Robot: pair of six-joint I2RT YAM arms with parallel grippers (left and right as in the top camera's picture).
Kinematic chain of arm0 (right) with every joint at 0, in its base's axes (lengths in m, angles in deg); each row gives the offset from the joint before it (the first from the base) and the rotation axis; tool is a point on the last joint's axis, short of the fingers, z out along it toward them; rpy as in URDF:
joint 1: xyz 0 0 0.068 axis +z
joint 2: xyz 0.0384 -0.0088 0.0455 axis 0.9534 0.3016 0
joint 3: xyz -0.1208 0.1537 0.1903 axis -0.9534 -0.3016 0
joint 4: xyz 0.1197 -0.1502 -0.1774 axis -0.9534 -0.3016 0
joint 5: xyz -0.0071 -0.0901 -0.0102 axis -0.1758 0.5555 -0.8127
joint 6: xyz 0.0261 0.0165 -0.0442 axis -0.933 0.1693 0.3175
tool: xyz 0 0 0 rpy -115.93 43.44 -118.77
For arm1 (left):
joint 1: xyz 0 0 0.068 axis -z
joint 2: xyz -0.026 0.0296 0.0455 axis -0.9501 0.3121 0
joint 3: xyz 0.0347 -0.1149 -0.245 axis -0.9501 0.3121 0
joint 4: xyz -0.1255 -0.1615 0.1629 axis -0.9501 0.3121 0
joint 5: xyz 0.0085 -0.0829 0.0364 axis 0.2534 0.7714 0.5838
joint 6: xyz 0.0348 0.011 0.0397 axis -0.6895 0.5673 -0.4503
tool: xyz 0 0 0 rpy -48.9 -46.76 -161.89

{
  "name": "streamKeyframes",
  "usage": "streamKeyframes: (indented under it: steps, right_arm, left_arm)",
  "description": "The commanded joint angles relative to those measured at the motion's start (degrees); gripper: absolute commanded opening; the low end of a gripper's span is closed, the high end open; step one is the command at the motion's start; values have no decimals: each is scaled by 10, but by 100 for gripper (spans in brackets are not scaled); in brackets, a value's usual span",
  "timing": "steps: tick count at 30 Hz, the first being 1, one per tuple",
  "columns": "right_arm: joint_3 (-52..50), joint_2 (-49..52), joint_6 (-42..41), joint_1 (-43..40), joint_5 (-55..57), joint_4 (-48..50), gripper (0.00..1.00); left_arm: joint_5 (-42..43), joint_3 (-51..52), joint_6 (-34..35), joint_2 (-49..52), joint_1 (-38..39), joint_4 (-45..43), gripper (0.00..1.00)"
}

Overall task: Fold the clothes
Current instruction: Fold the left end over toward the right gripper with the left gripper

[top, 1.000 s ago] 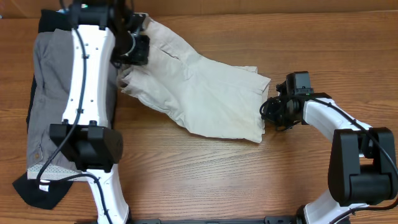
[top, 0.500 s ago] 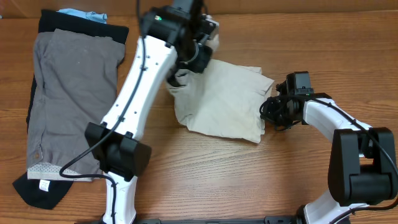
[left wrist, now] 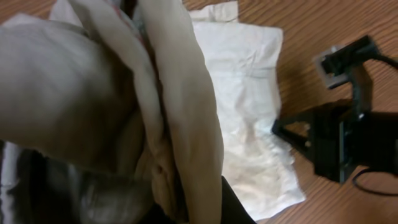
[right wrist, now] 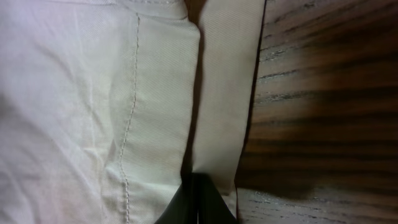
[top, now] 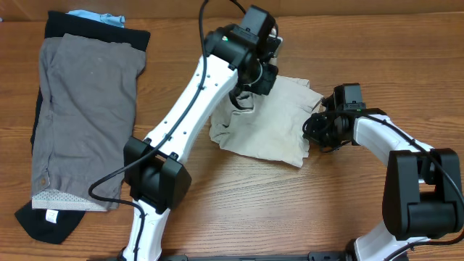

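The beige khaki shorts [top: 272,123] lie doubled over at the table's middle. My left gripper [top: 255,81] is shut on a bunched part of the shorts [left wrist: 168,106] and holds it above the lower layer, near the far right corner. My right gripper [top: 313,133] is shut on the shorts' right hem [right wrist: 221,118], low on the table. Grey shorts [top: 80,109] lie flat at the left on a black garment [top: 51,217], with a light-blue garment [top: 98,17] showing at the far end.
The wooden table [top: 290,210] is bare at the front. The pile of folded clothes fills the left side. My right arm's base [top: 317,254] stands at the front right, my left arm's base [top: 156,181] at the front left.
My left gripper has swept from the far left to the right, carrying the shorts' left end over the rest and folding them in half. My right gripper has stayed put.
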Motion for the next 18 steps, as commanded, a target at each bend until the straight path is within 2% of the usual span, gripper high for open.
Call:
streamKeyframes:
  steps: [1,7,13,17,18]
  right_arm:
    - [-6,3,-9,3,-7,6,4]
    - [13,0,-11,-12,-33,3,4]
    - [79,-43,-9,-85,-124,-49,4]
    - [108,-91,-6,-132,-131,-81,4]
    - [111,-103,-6,-143,-131,-85,7]
  left_arm:
    - [13,-4,46,1,20,-15,22]
    - [45,-4,56,1,33,-15,33]
    - [74,-4,70,1,41,-28,53]
    - [95,-5,70,0,43,-47,58]
    - [102,-8,70,0,43,-54,60]
